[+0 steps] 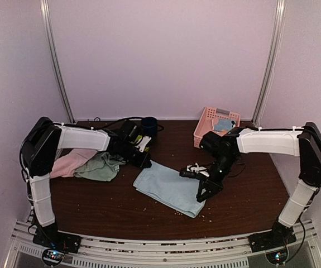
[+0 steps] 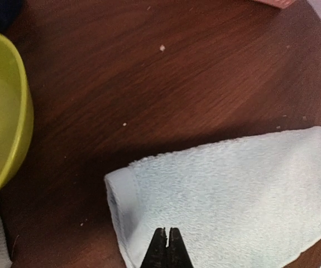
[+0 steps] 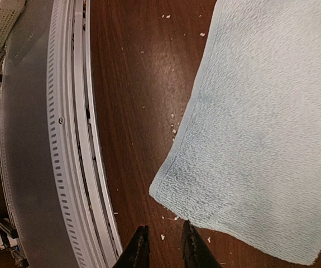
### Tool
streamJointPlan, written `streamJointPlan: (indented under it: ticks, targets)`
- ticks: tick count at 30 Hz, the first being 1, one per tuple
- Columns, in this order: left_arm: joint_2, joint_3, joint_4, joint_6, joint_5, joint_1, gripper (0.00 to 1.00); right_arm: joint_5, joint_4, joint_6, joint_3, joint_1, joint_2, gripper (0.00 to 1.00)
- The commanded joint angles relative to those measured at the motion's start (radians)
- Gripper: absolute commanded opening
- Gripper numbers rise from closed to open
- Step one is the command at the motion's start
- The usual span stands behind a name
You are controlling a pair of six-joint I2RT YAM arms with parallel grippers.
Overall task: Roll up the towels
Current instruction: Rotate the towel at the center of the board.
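Note:
A plain pale blue towel point(image 1: 168, 187) lies flat in the middle of the table. My left gripper point(image 1: 145, 162) is shut and empty over the towel's far left corner; in the left wrist view its tips point(image 2: 168, 241) hover above the towel point(image 2: 233, 190) near the hemmed edge. My right gripper point(image 1: 202, 196) is slightly open and empty by the towel's near right corner; in the right wrist view its tips point(image 3: 163, 243) stand just off the towel's corner point(image 3: 260, 123). A mint green towel point(image 1: 99, 166) and a pink towel point(image 1: 68, 163) lie crumpled at the left. A patterned light blue towel point(image 1: 223, 124) sits in the basket.
A pink lattice basket point(image 1: 206, 125) stands at the back right. A dark blue cup point(image 1: 149, 124) stands at the back centre. A lime-green bowl point(image 2: 1, 111) sits just behind the left gripper. The metal rail point(image 3: 71, 139) along the table's near edge is close to the right gripper. Crumbs dot the table.

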Motion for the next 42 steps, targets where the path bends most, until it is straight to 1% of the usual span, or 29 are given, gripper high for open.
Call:
streamJointPlan:
  ticks: [1, 2, 4, 7, 8, 10, 13, 19, 21, 24, 27, 30, 33, 37, 40, 42]
  targets:
    - [-0.182, -0.083, 0.080, 0.023, 0.067, -0.067, 0.00, -0.037, -0.027, 0.011, 0.052, -0.094, -0.074, 0.23]
    - [-0.209, -0.123, 0.121, 0.017, 0.093, -0.087, 0.00, -0.024, -0.004, 0.037, 0.052, -0.128, -0.072, 0.23]
    - [-0.270, -0.220, 0.255, -0.013, 0.148, -0.136, 0.00, -0.007, 0.044, 0.085, 0.051, -0.197, -0.054, 0.22]
    - [-0.297, -0.336, 0.463, -0.041, 0.190, -0.221, 0.00, -0.018, 0.061, 0.095, 0.061, -0.284, -0.017, 0.19]
    - [-0.285, -0.351, 0.523, -0.047, 0.197, -0.249, 0.00, -0.018, 0.062, 0.088, 0.060, -0.301, -0.010, 0.18]
    - [-0.227, -0.330, 0.560, -0.037, 0.200, -0.297, 0.00, 0.011, 0.068, 0.083, 0.059, -0.315, -0.004, 0.18]
    - [-0.111, -0.252, 0.552, 0.013, 0.199, -0.365, 0.00, 0.043, 0.087, 0.100, 0.048, -0.315, -0.004, 0.17]
    - [0.089, -0.107, 0.512, 0.062, 0.246, -0.436, 0.00, 0.066, 0.091, 0.104, 0.028, -0.317, 0.018, 0.17]
    - [0.132, -0.068, 0.488, 0.085, 0.251, -0.460, 0.00, 0.071, 0.095, 0.106, 0.021, -0.318, 0.023, 0.17]
    - [0.162, -0.047, 0.470, 0.097, 0.241, -0.467, 0.00, 0.072, 0.099, 0.108, 0.016, -0.318, 0.033, 0.17]
    - [0.209, 0.005, 0.388, 0.156, 0.181, -0.481, 0.00, 0.060, 0.095, 0.104, 0.017, -0.318, 0.044, 0.17]
    - [0.266, 0.095, 0.230, 0.241, 0.088, -0.528, 0.00, 0.030, 0.072, 0.077, 0.021, -0.316, 0.057, 0.17]
    - [0.261, 0.128, 0.181, 0.271, 0.028, -0.550, 0.00, 0.018, 0.050, 0.052, 0.020, -0.310, 0.066, 0.17]
    - [0.177, 0.108, 0.174, 0.271, -0.038, -0.550, 0.00, 0.029, 0.014, 0.019, 0.005, -0.293, 0.066, 0.16]
    - [0.110, 0.088, 0.200, 0.260, -0.053, -0.552, 0.00, 0.095, 0.043, 0.042, -0.016, -0.293, 0.069, 0.15]
    - [0.094, 0.093, 0.216, 0.255, -0.036, -0.554, 0.00, 0.118, 0.045, 0.039, -0.026, -0.293, 0.083, 0.15]
